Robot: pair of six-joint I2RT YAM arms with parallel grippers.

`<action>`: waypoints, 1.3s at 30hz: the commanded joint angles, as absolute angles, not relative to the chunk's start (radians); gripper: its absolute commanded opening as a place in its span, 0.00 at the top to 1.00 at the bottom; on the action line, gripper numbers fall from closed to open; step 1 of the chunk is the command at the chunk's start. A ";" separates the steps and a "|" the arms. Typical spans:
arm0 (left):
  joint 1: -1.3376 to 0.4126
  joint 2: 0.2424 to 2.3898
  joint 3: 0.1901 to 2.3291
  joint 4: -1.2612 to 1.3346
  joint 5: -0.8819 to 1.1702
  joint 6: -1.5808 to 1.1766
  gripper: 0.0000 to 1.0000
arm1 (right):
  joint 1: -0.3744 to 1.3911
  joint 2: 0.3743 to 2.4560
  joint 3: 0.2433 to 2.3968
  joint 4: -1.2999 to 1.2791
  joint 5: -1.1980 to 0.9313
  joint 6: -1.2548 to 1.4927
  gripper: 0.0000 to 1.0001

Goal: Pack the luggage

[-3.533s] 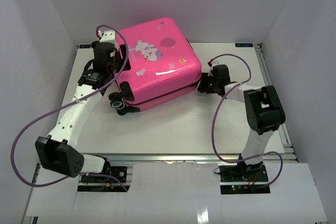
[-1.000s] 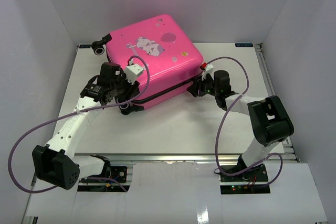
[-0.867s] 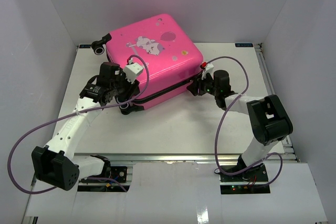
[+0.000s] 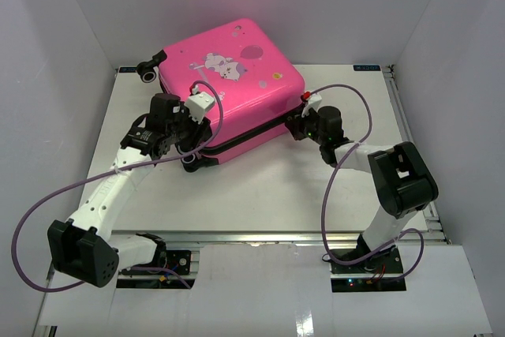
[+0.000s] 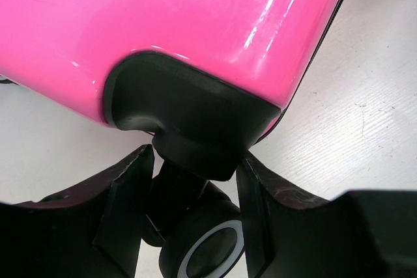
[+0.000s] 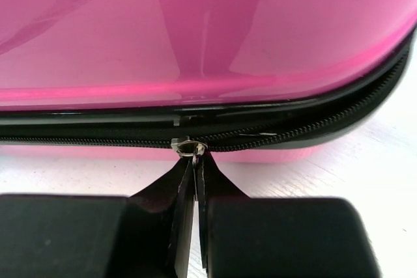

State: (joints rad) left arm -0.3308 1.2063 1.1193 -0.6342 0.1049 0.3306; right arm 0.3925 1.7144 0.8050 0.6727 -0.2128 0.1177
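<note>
The hot-pink luggage (image 4: 229, 76) lies flat at the back of the white table, its lid down and its black zipper (image 6: 293, 136) running along the side. My left gripper (image 4: 188, 147) is at the near left corner. In the left wrist view its jaws (image 5: 195, 157) press on both sides of a black caster wheel (image 5: 208, 252) under the pink shell (image 5: 195, 17). My right gripper (image 4: 293, 126) is at the luggage's right side. In the right wrist view it (image 6: 195, 164) is shut on the pull tab hanging from the metal zipper slider (image 6: 187, 146).
A second luggage wheel (image 4: 148, 73) sticks out at the back left. White walls close in on the table (image 4: 260, 195) on the left, back and right. Purple cables (image 4: 347, 92) loop from both arms over the table.
</note>
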 commanded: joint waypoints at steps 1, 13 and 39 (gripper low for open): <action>-0.313 1.138 1.138 -0.487 -0.097 0.241 1.00 | 0.353 1.617 0.797 0.766 -0.089 0.096 0.92; -0.313 1.101 1.110 -0.524 -0.232 0.245 1.00 | 0.262 1.621 0.864 0.634 -0.057 0.126 0.92; -0.313 0.794 0.911 -0.427 -0.398 0.381 1.00 | 0.190 1.949 1.131 0.875 -0.385 0.141 0.92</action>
State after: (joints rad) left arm -0.3434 0.8830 0.9014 -0.5098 -0.2144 0.3659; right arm 0.2205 1.8837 1.0412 0.6639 -0.3398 0.1037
